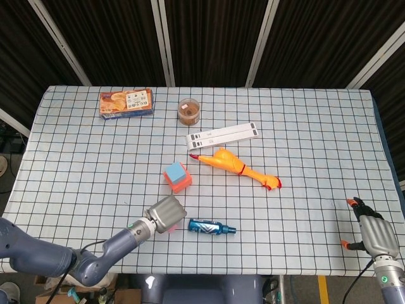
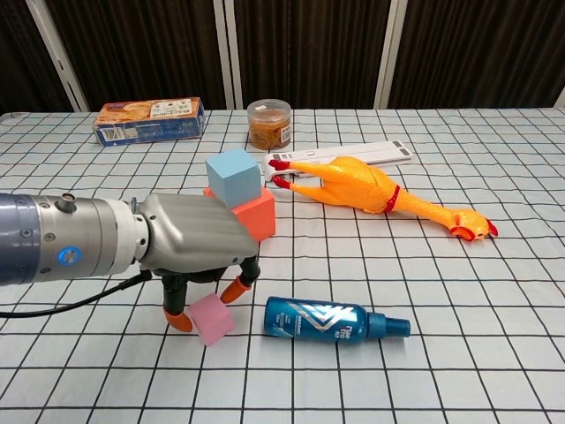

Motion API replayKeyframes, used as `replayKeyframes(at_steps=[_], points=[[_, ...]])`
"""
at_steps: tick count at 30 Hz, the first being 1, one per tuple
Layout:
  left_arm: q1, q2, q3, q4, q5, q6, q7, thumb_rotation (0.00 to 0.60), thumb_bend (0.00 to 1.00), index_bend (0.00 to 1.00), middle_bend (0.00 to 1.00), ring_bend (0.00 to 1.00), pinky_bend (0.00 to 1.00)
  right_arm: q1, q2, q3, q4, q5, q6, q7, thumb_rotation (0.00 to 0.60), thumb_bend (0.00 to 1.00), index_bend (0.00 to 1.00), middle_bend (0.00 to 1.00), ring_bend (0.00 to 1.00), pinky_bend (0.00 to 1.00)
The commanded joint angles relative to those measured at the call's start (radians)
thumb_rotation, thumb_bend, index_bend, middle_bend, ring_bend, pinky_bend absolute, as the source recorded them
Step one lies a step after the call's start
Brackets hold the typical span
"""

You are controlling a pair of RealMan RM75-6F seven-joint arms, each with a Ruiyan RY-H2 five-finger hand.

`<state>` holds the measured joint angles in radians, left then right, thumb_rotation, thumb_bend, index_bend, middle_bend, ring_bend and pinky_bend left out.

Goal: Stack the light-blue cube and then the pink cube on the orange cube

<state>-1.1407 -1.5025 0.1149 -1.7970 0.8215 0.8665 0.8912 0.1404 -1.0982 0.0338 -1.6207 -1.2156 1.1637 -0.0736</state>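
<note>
Blue spray bottle (image 2: 335, 320), label lettering unreadable

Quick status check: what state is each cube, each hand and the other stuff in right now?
blue cube: stacked on orange cube
pink cube: on table, left hand gripping it
right hand: open, holding nothing
spray bottle: lying flat
rubber chicken: lying flat
jar: upright

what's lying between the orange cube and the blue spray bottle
Nothing, only bare table; the pink cube is left of the bottle, with the left robot hand over it and its fingers around it. The chest view shows this best; the head view hides most of the cube under the hand.
</note>
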Motion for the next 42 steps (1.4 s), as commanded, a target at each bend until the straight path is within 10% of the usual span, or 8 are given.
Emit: replayKeyframes(at_steps=[1,13,42], points=[[-0.002,-0.002,0.002,0.003,-0.003,0.001,0.003,0.6,0.22,0.51,0.93,0.82,0.99,0.0,0.001,0.0,0.0,-0.001,-0.001,0.002,0.6,0.1,0.13,0.08,0.16,0.22],[-0.002,0.009,0.002,-0.012,0.001,0.034,0.014,0.6,0.44,0.55,0.95,0.83,0.99,0.002,0.003,-0.001,0.001,-0.003,-0.006,0.007,0.6,0.1,0.13,0.08,0.16,0.22],[-0.111,0.297,-0.205,-0.193,-0.116,0.098,-0.019,0.6,0.45,0.56,0.95,0.83,0.99,0.009,-0.009,-0.003,-0.003,0.016,-0.013,-0.032,0.6,0.1,0.14,0.08,0.16,0.22]])
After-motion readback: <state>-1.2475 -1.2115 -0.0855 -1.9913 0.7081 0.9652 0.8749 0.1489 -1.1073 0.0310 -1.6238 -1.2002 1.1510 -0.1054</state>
